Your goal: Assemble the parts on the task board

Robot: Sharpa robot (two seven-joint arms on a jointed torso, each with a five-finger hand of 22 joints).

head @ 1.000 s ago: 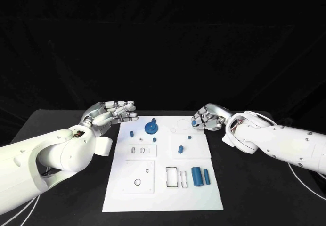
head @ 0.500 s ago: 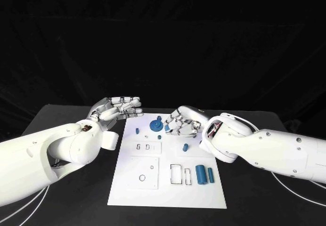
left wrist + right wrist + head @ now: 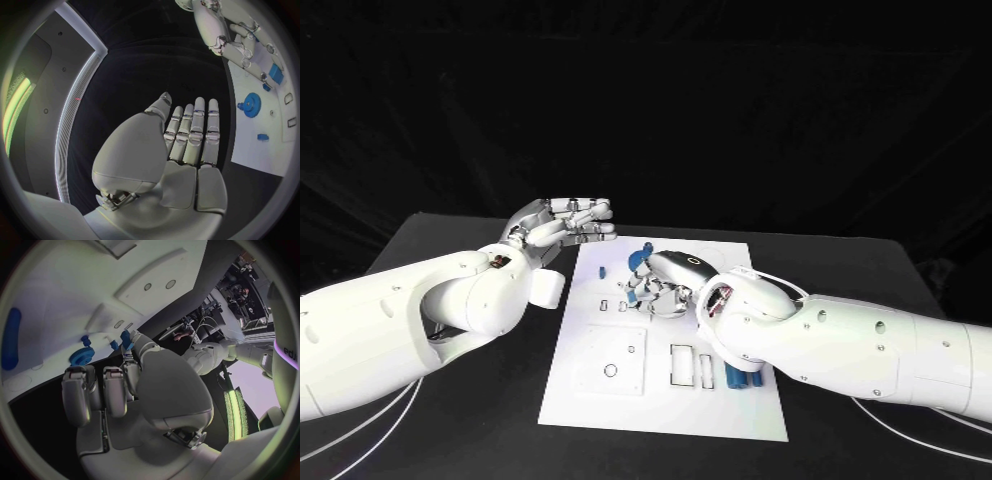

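- Left hand (image 3: 564, 225) raised just off the board's (image 3: 596, 400) far left corner, fingers straight and together, holding nothing.
- Right hand (image 3: 664, 285) low over the board's far half, pinching a small blue part (image 3: 635, 295) at its fingertips.
- Blue gear (image 3: 640, 258) standing near the board's far edge, just beyond the right hand.
- Blue cylinders (image 3: 737, 376) lying by the board's right edge, partly hidden under the right arm.
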